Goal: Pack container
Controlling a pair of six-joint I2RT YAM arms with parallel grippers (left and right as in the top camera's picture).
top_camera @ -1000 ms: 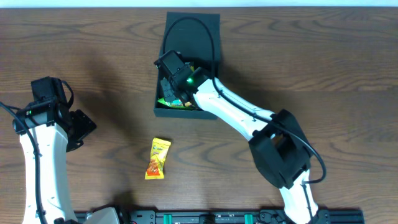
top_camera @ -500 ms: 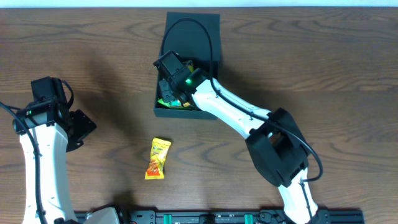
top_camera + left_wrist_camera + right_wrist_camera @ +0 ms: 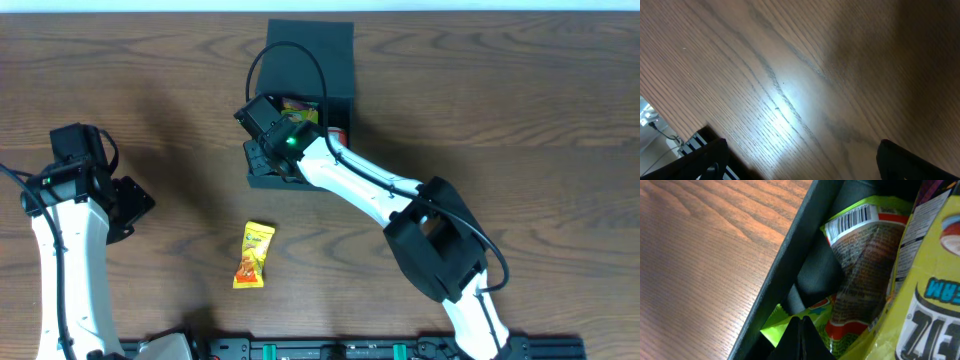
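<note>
Apparently the right gripper (image 3: 800, 334), fingers together, presses packets (image 3: 860, 270) inside the container (image 3: 335, 50) to make room; left gripper (image 3: 128, 208) hangs wide apart

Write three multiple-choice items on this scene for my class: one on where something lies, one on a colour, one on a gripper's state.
1. Where is the loose yellow packet relative to the container?
A) inside it
B) on the table, outside it
C) on its lid

2. What colour is the container?
A) dark green
B) red
C) white

3. The right gripper is:
A) open above the table
B) shut, inside the container
C) shut on the loose yellow packet

Answers:
1 B: it lies on bare wood, apart from the box.
2 A: walls and lid are dark green.
3 B: the wrist view shows it closed within the wall, beside packed snacks.
</note>
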